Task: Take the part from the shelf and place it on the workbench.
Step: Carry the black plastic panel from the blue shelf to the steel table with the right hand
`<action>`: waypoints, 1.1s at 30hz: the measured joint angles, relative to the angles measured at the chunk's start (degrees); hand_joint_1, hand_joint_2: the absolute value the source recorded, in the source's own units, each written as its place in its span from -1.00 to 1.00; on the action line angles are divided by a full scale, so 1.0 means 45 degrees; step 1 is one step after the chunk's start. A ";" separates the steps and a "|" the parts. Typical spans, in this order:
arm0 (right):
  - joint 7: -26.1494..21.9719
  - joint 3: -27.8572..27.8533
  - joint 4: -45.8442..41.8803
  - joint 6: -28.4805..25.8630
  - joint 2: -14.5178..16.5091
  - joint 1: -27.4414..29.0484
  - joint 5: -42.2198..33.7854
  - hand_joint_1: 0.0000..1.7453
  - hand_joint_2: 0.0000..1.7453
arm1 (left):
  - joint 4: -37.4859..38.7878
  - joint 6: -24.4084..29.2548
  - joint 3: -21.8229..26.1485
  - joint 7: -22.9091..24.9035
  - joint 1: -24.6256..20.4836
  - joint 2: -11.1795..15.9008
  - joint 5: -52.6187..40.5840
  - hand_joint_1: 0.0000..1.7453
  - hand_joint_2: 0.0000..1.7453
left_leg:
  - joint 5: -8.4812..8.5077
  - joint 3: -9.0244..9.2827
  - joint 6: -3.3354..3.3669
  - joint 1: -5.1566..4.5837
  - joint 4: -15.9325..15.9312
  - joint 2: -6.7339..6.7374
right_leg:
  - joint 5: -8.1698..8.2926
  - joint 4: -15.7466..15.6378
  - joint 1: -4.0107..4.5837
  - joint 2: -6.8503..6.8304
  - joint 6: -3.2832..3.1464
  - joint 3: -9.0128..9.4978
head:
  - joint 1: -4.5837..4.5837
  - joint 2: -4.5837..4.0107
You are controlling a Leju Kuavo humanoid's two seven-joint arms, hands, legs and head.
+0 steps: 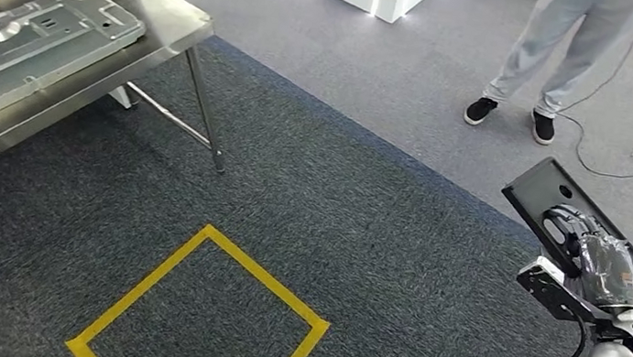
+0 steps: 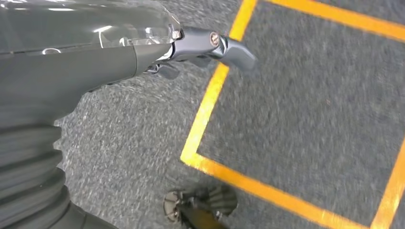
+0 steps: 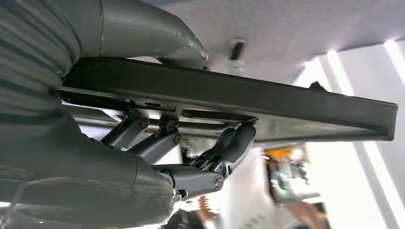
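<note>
We look down from the robot's head at dark grey carpet with a yellow taped square (image 1: 203,311) marked on it. At the right edge our right hand (image 1: 592,266) grips the part (image 1: 551,195), a long flat black metal bar. In the right wrist view the thumb (image 3: 157,38) lies over one face of the part (image 3: 267,102) and the fingers (image 3: 234,145) press against the opposite face, so the bar is clamped flatwise; we judge this keeps it from swinging while we carry it.

At upper left stands the steel workbench (image 1: 171,30), well apart from the part, with a grey stamped metal panel (image 1: 26,39) lying on it. Placing is not yet done.

Our left hand (image 2: 210,47) hangs above the carpet beside the yellow tape (image 2: 205,112), holding nothing, its fingers extended, nearly straight. A person's legs (image 1: 556,53) stand at the far side, near a white cable (image 1: 611,162).
</note>
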 joint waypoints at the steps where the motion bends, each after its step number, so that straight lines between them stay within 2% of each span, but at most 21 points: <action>1: 0.0029 0.0018 0.0049 0.0030 0.0018 -0.0040 0.0050 1.00 1.00 | 0.0000 0.0006 -0.0012 0.0000 -0.0012 0.0001 0.0008 -1.00 1.00 | 0.0006 0.0014 0.0046 0.0009 -0.0012 -0.0150 | -0.0384 0.0804 0.0000 0.0344 0.0007 -0.0413 | 0.0001 0.0000; 3: 0.0083 0.0041 0.0174 0.0067 0.0050 -0.0074 0.0111 1.00 1.00 | 0.0000 0.0009 -0.0028 -0.0002 -0.0004 0.0004 0.0017 -1.00 1.00 | -0.0016 0.0021 0.0065 0.0015 0.0021 -0.0507 | -0.0784 0.2174 -0.0012 0.0586 0.0055 -0.1213 | 0.0003 0.0000; 4: 0.0096 0.0057 0.0231 0.0070 0.0067 -0.0084 0.0134 1.00 1.00 | 0.0000 0.0010 -0.0033 -0.0002 0.0014 0.0000 0.0018 -1.00 1.00 | -0.0040 0.0032 0.0052 0.0022 0.0059 -0.0703 | -0.0619 0.2285 -0.0029 0.0606 0.0082 -0.1369 | 0.0003 0.0000; 5: 0.0095 0.0074 0.0286 0.0073 0.0080 -0.0109 0.0159 1.00 1.00 | 0.0000 0.0010 -0.0039 -0.0006 0.0029 -0.0005 0.0017 -1.00 1.00 | -0.0079 0.0045 0.0022 0.0038 0.0120 -0.0901 | -0.0207 0.1909 -0.0055 0.0635 0.0109 -0.1282 | 0.0003 0.0000; 6: 0.0093 0.0090 0.0334 0.0074 0.0089 -0.0153 0.0182 1.00 1.00 | 0.0000 0.0010 -0.0046 -0.0011 0.0039 -0.0010 0.0011 -1.00 1.00 | -0.0142 0.0056 -0.0026 0.0059 0.0210 -0.1091 | 0.0362 0.1113 -0.0100 0.0748 0.0142 -0.0990 | 0.0002 0.0000; 8: 0.0080 0.0105 0.0451 0.0091 0.0080 -0.0296 0.0200 1.00 1.00 | 0.0000 0.0012 -0.0056 -0.0019 0.0022 -0.0010 -0.0012 -1.00 1.00 | -0.0280 -0.0009 -0.0148 0.0082 0.0427 -0.1422 | 0.1000 -0.0323 -0.0196 0.1265 0.0191 -0.0400 | -0.0002 0.0000; 10: 0.0051 0.0117 0.0578 0.0168 0.0033 -0.0423 0.0186 1.00 1.00 | 0.0000 0.0015 -0.0066 0.0012 -0.0005 0.0001 -0.0063 -1.00 1.00 | -0.0323 -0.0138 -0.0279 0.0108 0.0547 -0.1714 | 0.0990 -0.0800 -0.0197 0.1536 0.0154 -0.0206 | -0.0005 0.0000; 12: -0.0011 0.0123 0.0672 0.0282 -0.0067 -0.0562 0.0115 1.00 1.00 | 0.0000 0.0007 -0.0102 0.0135 -0.0004 0.0020 -0.0139 -1.00 1.00 | -0.0312 -0.0222 -0.0402 0.0133 0.0551 -0.1908 | 0.0998 -0.0885 -0.0185 0.1275 0.0024 -0.0169 | -0.0002 0.0000; 14: -0.0088 0.0113 0.0708 0.0366 -0.0247 -0.0705 -0.0014 1.00 1.00 | -0.0004 -0.0006 -0.0164 0.0308 -0.0027 0.0039 -0.0203 -1.00 1.00 | -0.0552 -0.0429 -0.0538 0.0091 0.0944 -0.1365 | 0.0998 -0.0973 -0.0213 0.0977 -0.0135 -0.0076 | -0.0008 0.0000; 16: -0.0136 0.0065 0.0709 0.0425 -0.0522 -0.0765 -0.0154 1.00 1.00 | -0.0012 -0.0009 -0.0226 0.0461 -0.0116 0.0044 -0.0238 -1.00 1.00 | -0.1213 -0.1119 -0.0657 0.0113 0.2335 -0.0530 | 0.0948 -0.1031 -0.0168 0.0636 -0.0268 0.0031 | -0.0016 0.0000; 18: -0.0152 0.0016 0.0704 0.0497 -0.0769 -0.0799 -0.0250 1.00 1.00 | -0.0034 0.0006 -0.0268 0.0551 -0.0166 0.0033 -0.0234 -1.00 1.00 | -0.1727 -0.1975 -0.0723 0.0232 0.3925 -0.0253 | 0.0874 -0.1033 -0.0107 0.0293 -0.0322 0.0104 | -0.0019 0.0000; 19: -0.0151 0.0006 0.0691 0.0537 -0.0848 -0.0806 -0.0271 1.00 1.00 | -0.0050 0.0015 -0.0279 0.0561 -0.0160 0.0024 -0.0210 -1.00 1.00 | -0.1679 -0.2166 -0.0740 0.0279 0.4213 -0.0222 | 0.0833 -0.1032 -0.0091 0.0146 -0.0320 0.0149 | -0.0018 0.0000; 20: -0.0146 0.0005 0.0660 0.0579 -0.0918 -0.0809 -0.0282 1.00 1.00 | -0.0063 0.0018 -0.0285 0.0549 -0.0143 0.0015 -0.0176 -1.00 1.00 | -0.1386 -0.2092 -0.0742 0.0308 0.3978 -0.0191 | 0.0788 -0.1031 -0.0081 0.0011 -0.0303 0.0209 | -0.0018 0.0000; 21: -0.0106 0.0005 0.0595 0.0639 -0.0988 -0.0804 -0.0284 1.00 1.00 | -0.0073 0.0017 -0.0286 0.0518 -0.0124 0.0005 -0.0140 -1.00 1.00 | -0.0913 -0.1762 -0.0714 0.0318 0.3245 -0.0101 | 0.0734 -0.1031 -0.0074 -0.0122 -0.0276 0.0290 | -0.0018 0.0000; 23: 0.0089 0.0004 0.0351 0.0791 -0.1176 -0.0780 -0.0284 1.00 1.00 | -0.0081 -0.0010 -0.0285 0.0433 -0.0107 -0.0010 -0.0096 -1.00 1.00 | -0.0181 -0.0922 -0.0578 0.0200 0.1469 0.0435 | 0.0621 -0.1038 -0.0044 -0.0373 -0.0186 0.0442 | -0.0018 0.0000; 25: 0.0335 0.0001 0.0051 0.0956 -0.1370 -0.0751 -0.0282 1.00 1.00 | -0.0083 -0.0052 -0.0284 0.0373 -0.0105 -0.0023 -0.0086 -1.00 1.00 | -0.0058 -0.0557 -0.0438 0.0045 0.0653 0.0815 | 0.0541 -0.1061 0.0016 -0.0611 -0.0058 0.0519 | -0.0017 0.0000; 27: 0.0469 0.0001 -0.0218 0.1049 -0.1486 -0.0721 -0.0279 1.00 1.00 | -0.0083 -0.0079 -0.0284 0.0351 -0.0081 -0.0038 -0.0083 -1.00 1.00 | -0.0074 -0.0517 -0.0329 0.0019 0.0550 0.0603 | 0.0478 -0.1111 0.0031 -0.0816 0.0094 0.0605 | -0.0016 0.0000; 28: 0.0500 0.0003 -0.0336 0.1069 -0.1521 -0.0701 -0.0270 1.00 1.00 | -0.0087 -0.0087 -0.0285 0.0347 -0.0066 -0.0058 -0.0085 -1.00 1.00 | -0.0046 -0.0458 -0.0265 0.0044 0.0462 0.0447 | 0.0408 -0.1074 0.0003 -0.0685 0.0157 0.0650 | -0.0015 0.0000; 30: 0.0645 0.0022 -0.0523 0.1130 -0.1693 -0.0709 -0.0056 1.00 1.00 | -0.0097 -0.0118 -0.0291 0.0350 -0.0080 -0.0096 -0.0111 -1.00 1.00 | 0.0023 -0.0317 -0.0105 0.0116 0.0291 0.0156 | -0.0035 -0.0407 -0.0065 -0.0020 0.0217 0.0396 | -0.0011 0.0000; 31: 0.0805 0.0061 -0.0566 0.1254 -0.1865 -0.0796 0.0125 1.00 1.00 | -0.0102 -0.0144 -0.0300 0.0351 -0.0098 -0.0113 -0.0133 -1.00 1.00 | 0.0030 -0.0294 -0.0055 0.0118 0.0265 0.0005 | -0.0387 0.0306 -0.0082 0.0340 0.0208 0.0032 | -0.0007 0.0000; 33: 0.1206 0.0190 -0.0602 0.1738 -0.2377 -0.1189 0.0448 1.00 1.00 | -0.0102 -0.0210 -0.0330 0.0345 -0.0092 -0.0119 -0.0165 -1.00 1.00 | 0.0016 -0.0284 -0.0001 0.0103 0.0276 -0.0327 | -0.0973 0.1954 -0.0081 0.0600 0.0223 -0.0939 | -0.0004 0.0000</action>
